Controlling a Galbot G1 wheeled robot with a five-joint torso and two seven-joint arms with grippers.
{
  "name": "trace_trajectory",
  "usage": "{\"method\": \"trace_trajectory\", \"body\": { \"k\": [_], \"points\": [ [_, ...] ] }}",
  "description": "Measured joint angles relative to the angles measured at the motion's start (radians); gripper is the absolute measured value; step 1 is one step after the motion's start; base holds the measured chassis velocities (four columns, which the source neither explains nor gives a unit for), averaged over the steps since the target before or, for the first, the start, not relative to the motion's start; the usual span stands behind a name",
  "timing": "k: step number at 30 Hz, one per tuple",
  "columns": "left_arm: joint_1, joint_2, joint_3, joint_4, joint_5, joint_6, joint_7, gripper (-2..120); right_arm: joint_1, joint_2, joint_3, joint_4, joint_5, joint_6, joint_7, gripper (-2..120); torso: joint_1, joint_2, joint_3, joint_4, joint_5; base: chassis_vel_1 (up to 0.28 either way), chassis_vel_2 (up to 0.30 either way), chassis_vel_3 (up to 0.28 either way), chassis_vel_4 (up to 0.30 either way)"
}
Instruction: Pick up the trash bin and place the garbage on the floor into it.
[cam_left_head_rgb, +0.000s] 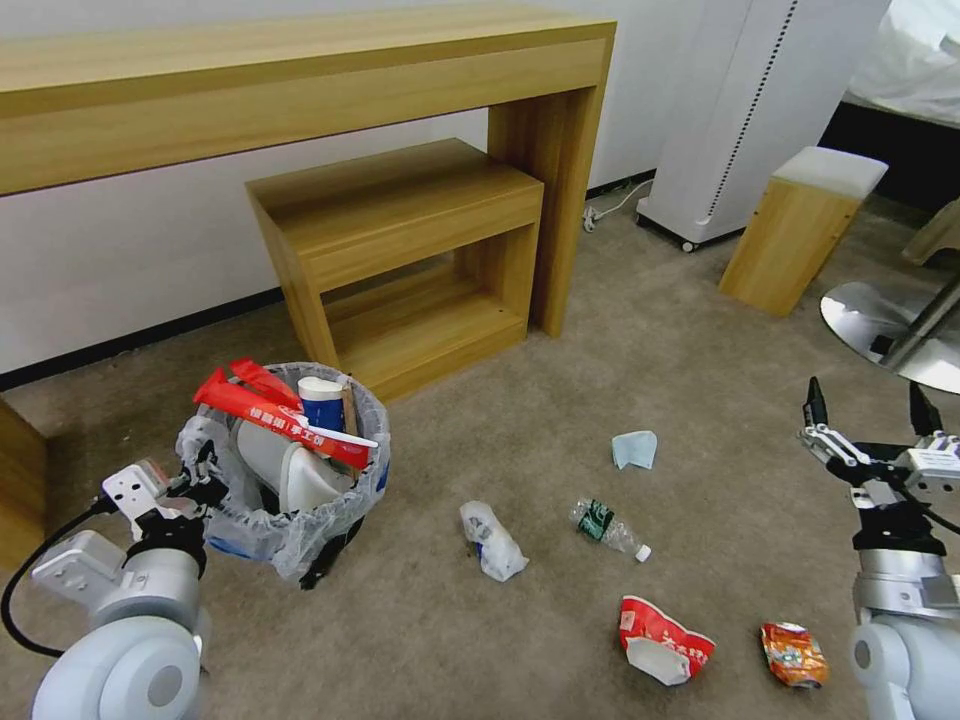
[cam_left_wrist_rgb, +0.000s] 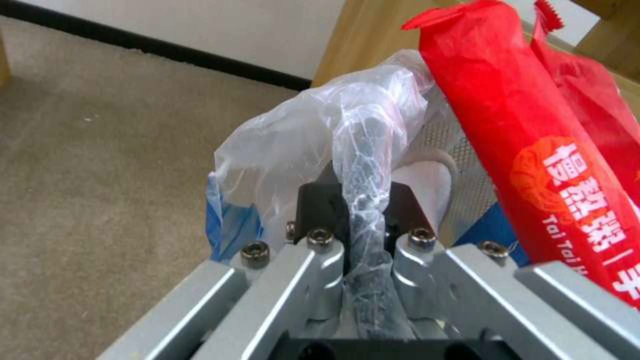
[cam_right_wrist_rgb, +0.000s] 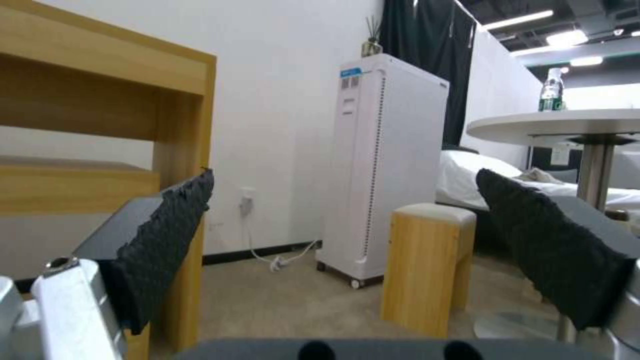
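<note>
Trash bin: your trash bin (cam_left_head_rgb: 300, 520) is held up off the floor (cam_left_head_rgb: 520, 640) in front of the low wooden shelf unit (cam_left_head_rgb: 400, 260), at your left side.
Bin contents: you can see a red wrapper (cam_left_head_rgb: 275, 415) lying across the rim, a blue-white cup (cam_left_head_rgb: 322, 402) upright behind it, a white slipper (cam_left_head_rgb: 285, 465) beneath, and a wooden stick (cam_left_head_rgb: 349, 408) beside the cup.
Left gripper: your left gripper (cam_left_wrist_rgb: 357, 220) is clenched on the bin's rim and its plastic bag (cam_left_wrist_rgb: 360, 150), the liner bunched between the fingers.
Right gripper: your right gripper (cam_left_head_rgb: 868, 412) is released, fingers spread wide, held up in the air at your right, well apart from any litter.
Still on the floor: blue mask (cam_left_head_rgb: 635, 449), green-labelled bottle (cam_left_head_rgb: 608, 527), white bag (cam_left_head_rgb: 492, 540), red-white cup (cam_left_head_rgb: 662, 640), orange wrapper (cam_left_head_rgb: 794, 654).
</note>
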Motion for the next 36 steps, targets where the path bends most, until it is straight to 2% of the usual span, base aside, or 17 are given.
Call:
{"method": "trace_trajectory", "body": {
  "k": [10,13,14,15,17,18,20,21,22,24,26,28,31,34,36],
  "points": [
    [0.007,-0.002,-0.009,-0.008,-0.003,-0.002,0.0,3,-0.017,-0.021,0.011,-0.01,-0.033,-0.046,-0.012,100,0.0,0.0,0.0,0.0001,0.0,0.018,-0.017,-0.016,0.012],
    [0.012,-0.011,-0.001,-0.009,0.008,-0.005,0.001,3,-0.059,-0.061,-0.007,-0.006,-0.024,-0.134,0.036,100,0.0,0.0,0.0,0.0,0.0002,0.0,0.0,0.0,0.0],
    [0.012,-0.011,-0.001,-0.009,0.008,-0.005,0.001,3,-0.059,-0.061,-0.007,-0.006,-0.024,-0.134,0.036,100,0.0,0.0,0.0,0.0,0.0002,0.0,0.0,0.0,0.0],
    [0.014,-0.016,0.004,-0.009,0.018,-0.006,0.001,3,-0.085,-0.082,-0.025,0.009,-0.011,-0.208,0.104,100,0.0,0.0,0.0,0.0,0.0,0.0,0.0,0.0,0.0],
    [0.019,-0.024,0.013,-0.016,0.033,-0.007,0.001,3,-0.126,-0.123,-0.066,0.049,0.063,-0.414,0.276,100,0.0,0.0,0.0,-0.0003,0.0001,0.0,0.0,0.0,0.0],
    [0.019,-0.024,0.013,-0.016,0.033,-0.007,0.001,3,-0.126,-0.123,-0.066,0.049,0.063,-0.414,0.276,100,0.0,0.0,0.0,-0.0003,0.0001,0.0,0.0,0.0,0.0],
    [0.023,-0.033,0.017,-0.025,0.044,-0.008,0.001,3,-0.121,-0.165,-0.122,0.058,0.219,-0.604,0.491,100,0.0,0.0,0.0,-0.0003,-0.0002,0.0,0.0,0.0,0.0],
    [0.027,-0.036,0.017,-0.029,0.045,-0.008,0.001,3,-0.111,-0.172,-0.13,0.046,0.254,-0.643,0.531,100,0.0,0.0,0.0,-0.0001,0.0001,0.0,0.0,0.0,0.0],
    [0.027,-0.036,0.017,-0.029,0.045,-0.008,0.001,3,-0.111,-0.172,-0.13,0.046,0.254,-0.643,0.531,100,0.0,0.0,0.0,-0.0001,0.0001,0.0,0.0,0.0,0.0],
    [0.036,-0.043,0.016,-0.038,0.047,-0.011,0.001,3,-0.074,-0.193,-0.148,-0.021,0.335,-0.727,0.597,100,0.0,0.0,0.0,0.0003,0.0001,0.0,0.0,0.0,0.0],
    [0.038,-0.044,0.013,-0.039,0.047,-0.012,0.001,3,-0.065,-0.198,-0.156,-0.043,0.369,-0.745,0.612,100,0.0,0.0,0.0,0.0003,0.0002,0.0,0.0,0.0,0.0],
    [0.041,-0.046,0.004,-0.04,0.046,-0.016,0.001,3,-0.051,-0.204,-0.183,-0.096,0.465,-0.8,0.646,100,0.0,0.0,0.0,0.0001,0.0001,0.0,0.0,0.0,0.0],
    [0.042,-0.05,0.0,-0.041,0.045,-0.018,0.001,3,-0.046,-0.209,-0.215,-0.156,0.446,-0.817,0.649,100,0.0,0.0,0.0,0.0002,0.0003,0.0,0.0,0.0,0.0],
    [0.043,-0.051,-0.002,-0.042,0.044,-0.02,0.002,3,-0.053,-0.246,-0.251,-0.213,0.398,-0.821,0.622,100,0.0,0.0,0.0,0.0,0.0004,0.0,0.0,0.0,0.0],
    [0.042,-0.053,-0.004,-0.041,0.044,-0.021,0.002,3,-0.075,-0.297,-0.283,-0.244,0.363,-0.836,0.577,100,0.0,0.0,0.0,0.0001,0.0,0.0,0.0,0.0,0.0]
  ]
}}
